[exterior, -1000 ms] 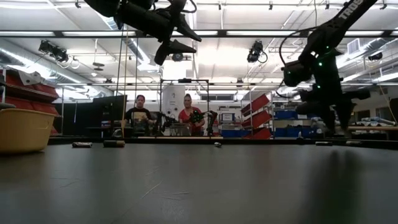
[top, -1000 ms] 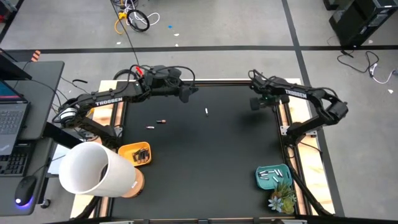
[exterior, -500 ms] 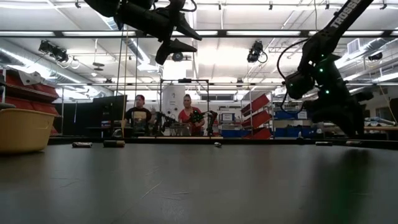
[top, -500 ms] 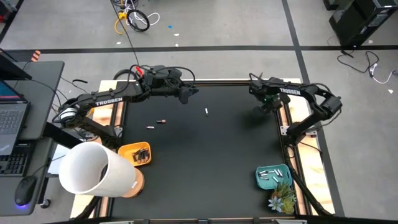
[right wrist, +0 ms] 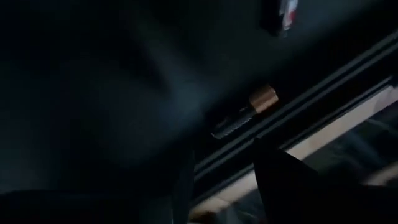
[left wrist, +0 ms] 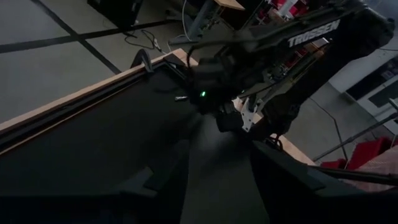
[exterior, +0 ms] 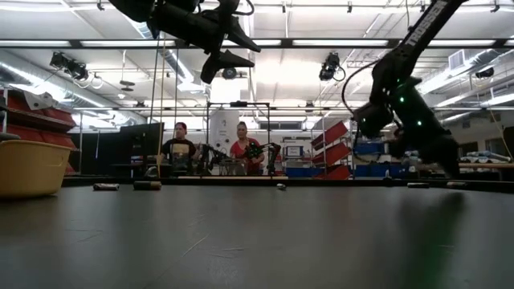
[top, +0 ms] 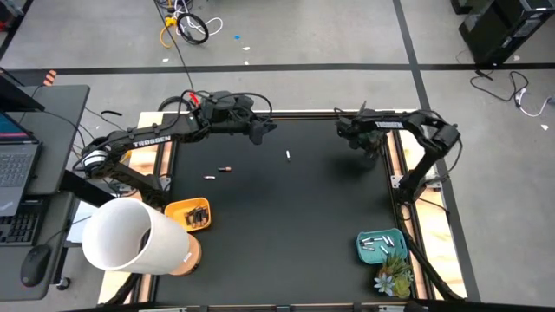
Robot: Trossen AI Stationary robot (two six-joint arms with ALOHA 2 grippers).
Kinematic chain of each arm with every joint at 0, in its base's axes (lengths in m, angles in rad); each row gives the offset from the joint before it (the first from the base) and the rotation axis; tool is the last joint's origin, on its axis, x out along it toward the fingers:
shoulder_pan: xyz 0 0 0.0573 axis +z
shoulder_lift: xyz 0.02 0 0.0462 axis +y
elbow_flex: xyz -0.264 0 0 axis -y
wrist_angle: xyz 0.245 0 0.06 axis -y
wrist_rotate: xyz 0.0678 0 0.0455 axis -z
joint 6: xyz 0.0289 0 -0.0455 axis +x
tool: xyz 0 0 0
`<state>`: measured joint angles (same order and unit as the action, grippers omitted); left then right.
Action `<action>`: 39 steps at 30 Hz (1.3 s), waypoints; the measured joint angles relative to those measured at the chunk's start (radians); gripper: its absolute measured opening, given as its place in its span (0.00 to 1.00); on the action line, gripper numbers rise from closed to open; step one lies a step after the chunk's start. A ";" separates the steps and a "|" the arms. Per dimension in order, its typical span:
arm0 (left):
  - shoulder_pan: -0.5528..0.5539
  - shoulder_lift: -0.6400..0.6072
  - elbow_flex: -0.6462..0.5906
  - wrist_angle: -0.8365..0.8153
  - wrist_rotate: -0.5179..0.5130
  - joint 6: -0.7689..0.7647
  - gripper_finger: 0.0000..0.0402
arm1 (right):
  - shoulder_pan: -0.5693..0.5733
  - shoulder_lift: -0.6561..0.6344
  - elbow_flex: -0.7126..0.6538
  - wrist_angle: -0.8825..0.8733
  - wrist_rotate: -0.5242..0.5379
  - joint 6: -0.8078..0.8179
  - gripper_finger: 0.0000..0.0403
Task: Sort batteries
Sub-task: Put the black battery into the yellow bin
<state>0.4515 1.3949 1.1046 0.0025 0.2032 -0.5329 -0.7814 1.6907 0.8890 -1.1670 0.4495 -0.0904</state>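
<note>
Right wrist view | right tool (right wrist: 217,180) parted, empty, over copper-ended battery (right wrist: 245,112) | left tool (left wrist: 217,180) open, empty

- Right claw (top: 353,144): foreshortened in the high view, finger gap not readable.
- Dark battery (right wrist: 244,115): copper end clear, body blurred.
- Object (right wrist: 283,12): cut by frame edge, unidentifiable.
- 3 loose batteries (top: 217,172): specks, type uncertain.
- White cup (top: 134,236): hides part of the table's left edge.
</note>
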 joint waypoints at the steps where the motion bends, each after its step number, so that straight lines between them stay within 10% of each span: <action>1: 0.000 0.000 0.000 0.000 0.000 -0.004 0.46 | 0.003 0.018 0.000 -0.017 0.019 -0.024 0.37; 15: -0.002 0.000 0.000 0.001 0.005 -0.048 0.46 | 0.034 0.139 0.000 -0.045 0.171 -0.242 0.37; 39: -0.002 0.000 0.000 0.000 0.011 -0.042 0.46 | 0.013 0.099 0.000 0.035 0.126 -0.289 0.37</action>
<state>0.4496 1.3949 1.1046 0.0021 0.2138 -0.5746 -0.7682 1.7893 0.8886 -1.1322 0.5755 -0.3798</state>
